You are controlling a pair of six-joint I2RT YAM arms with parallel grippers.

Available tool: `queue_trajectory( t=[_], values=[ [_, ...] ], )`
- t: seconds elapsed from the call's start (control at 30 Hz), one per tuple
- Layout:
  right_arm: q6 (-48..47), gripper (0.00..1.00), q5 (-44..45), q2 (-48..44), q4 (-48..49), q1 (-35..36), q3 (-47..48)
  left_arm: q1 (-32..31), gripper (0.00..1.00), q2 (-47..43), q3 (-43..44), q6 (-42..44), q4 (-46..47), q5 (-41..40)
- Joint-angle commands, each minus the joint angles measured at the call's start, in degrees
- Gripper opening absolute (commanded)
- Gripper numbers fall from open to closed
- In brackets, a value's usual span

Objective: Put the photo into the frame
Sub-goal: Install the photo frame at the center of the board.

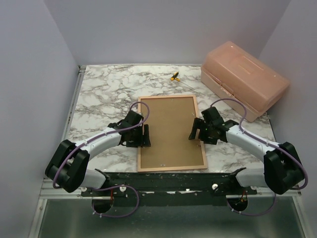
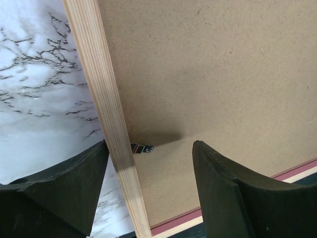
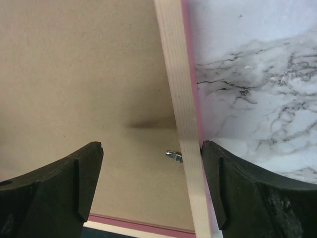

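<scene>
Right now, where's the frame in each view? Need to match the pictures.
Top external: the frame lies back-up in the middle of the picture.
Left wrist: the frame shows as a wood rim running diagonally, left of centre.
Right wrist: the frame shows as a wood rim running down, right of centre.
Shared landmark: the brown backing board inside the rim, in all three.

The left pincer [image 1: 145, 135] and right pincer [image 1: 195, 130] are black. Each has two broad matte fingers [image 2: 59, 188], wedge-shaped with blunt tips. Behind each pincer a white arm shell [image 1: 101, 140] runs between bulky black joint blocks [image 1: 69, 171]. A lilac cable [image 1: 229, 98] loops alongside, back from the pincer.
</scene>
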Motion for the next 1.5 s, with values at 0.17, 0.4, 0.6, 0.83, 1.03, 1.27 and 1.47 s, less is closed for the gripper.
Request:
queue_trajectory(
  t=[0.17, 0.4, 0.6, 0.83, 1.03, 1.27, 1.47],
  values=[
    [1.98, 0.85, -14.15, -5.79, 1.96, 0.16, -5.87, -3.93, 0.69, 0.20, -2.52, -2.51, -0.11, 4.01],
    [4.64, 0.85, -12.14, -14.25, -3.75, 0.18, -7.51, -5.52, 0.70, -4.82, -5.14, -5.48, -1.49, 4.03],
    [2.50, 0.92, -4.08, -9.62, -5.21, 0.07, -2.98, -5.45, 0.76, -6.40, -5.61, -5.55, -6.34, -1.61],
    [-2.89, 0.95, 1.88, 3.44, -4.18, -2.45, 8.72, -3.17, 0.82, -5.36, -3.22, -4.12, -7.82, -3.77],
    [-8.63, 0.95, 6.81, 14.94, -5.26, -5.60, 18.66, 0.05, 0.81, -3.05, -1.57, -1.22, -7.74, -3.65],
    [-12.73, 0.92, 9.65, 23.71, -4.97, -7.17, 24.49, 1.83, 0.80, -0.35, -0.20, 1.09, -6.84, -3.24],
    [-14.42, 0.84, 6.65, 28.40, -1.76, -7.60, 25.36, 2.10, 0.79, 0.81, 0.32, 2.20, -6.67, -3.06]
  ],
)
